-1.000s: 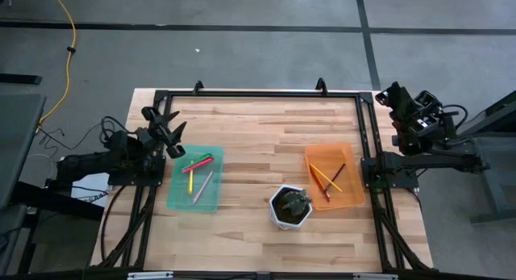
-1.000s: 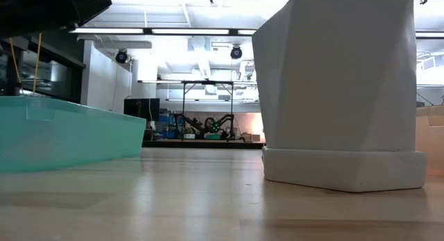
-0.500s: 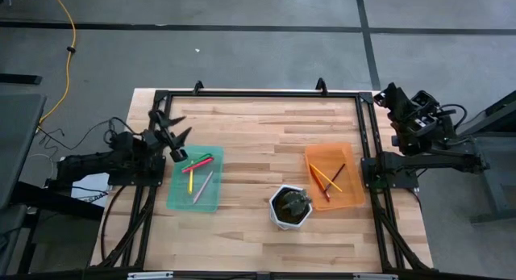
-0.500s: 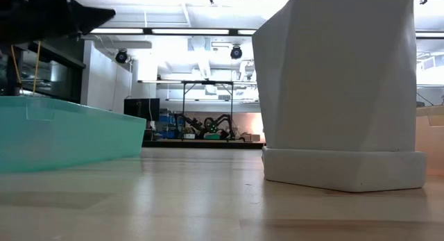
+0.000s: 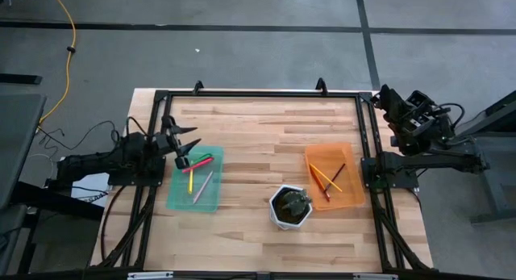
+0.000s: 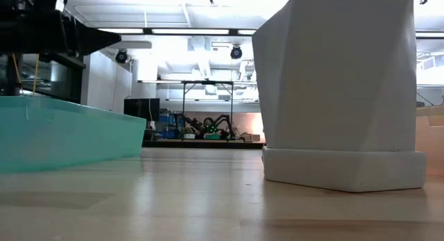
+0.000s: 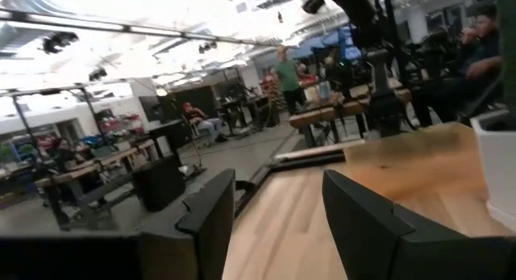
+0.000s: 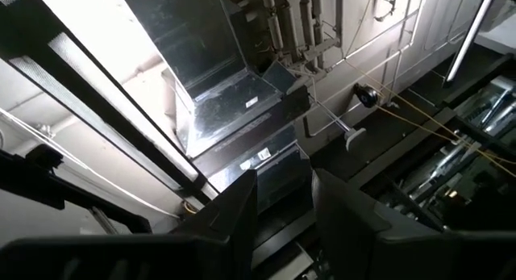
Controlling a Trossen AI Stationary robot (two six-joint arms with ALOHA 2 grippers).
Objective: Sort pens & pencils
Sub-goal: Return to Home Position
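From above, the left pincer (image 5: 190, 147) hangs partly open and empty over the green bin's (image 5: 179, 201) far left corner, and the pens (image 5: 198, 172) lie inside that bin. The pencils (image 5: 327, 178) lie in the orange bin (image 5: 348, 198). The right pincer (image 5: 384, 99) waits beyond the desk's (image 5: 258, 135) far right corner. At desk height, the pot (image 6: 340, 88) stands right of the green bin. Both wrist views show the fingers (image 7: 211, 219) parted, with nothing held.

The left arm (image 5: 101, 160) stretches low and level in from its side, left gripper (image 5: 190, 145) empty, fingers (image 7: 211, 211) partly open. The right arm (image 5: 427, 157) sits folded at its side, right gripper (image 5: 384, 98) tilted upward, fingers parted.
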